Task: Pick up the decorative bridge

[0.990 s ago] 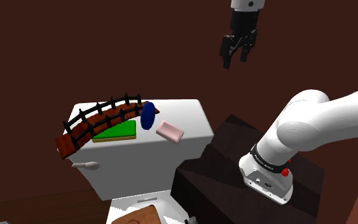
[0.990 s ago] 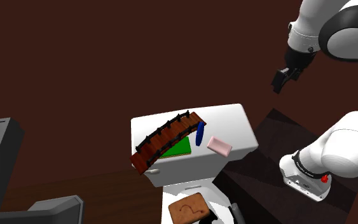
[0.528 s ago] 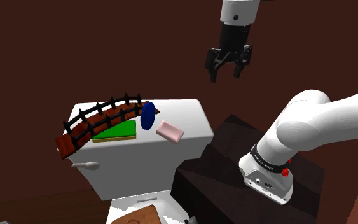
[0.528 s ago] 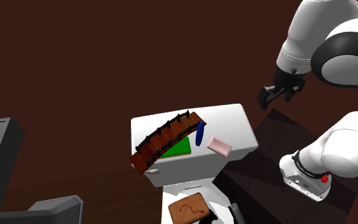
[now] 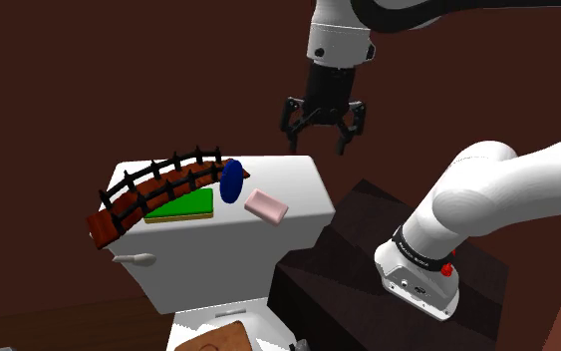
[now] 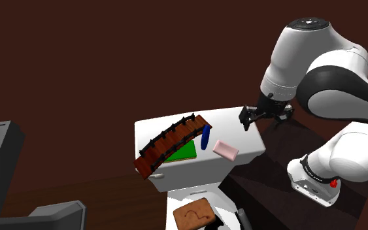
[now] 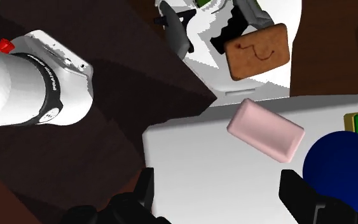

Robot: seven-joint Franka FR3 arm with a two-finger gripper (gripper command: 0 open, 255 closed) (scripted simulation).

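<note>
Though open-fingered, the hand (image 5: 320,140) well apart from the bridge (image 5: 158,189), one end behind the blue disc (image 5: 231,181).

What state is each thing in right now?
gripper: open, empty, hovering over the tank's corner.
bridge: resting on the tank, not gripped, one end overhanging the edge.
blue disc: standing on edge by the bridge's other end.
pink block: lying flat on the tank.
green pad: flat, partly under the bridge.
</note>
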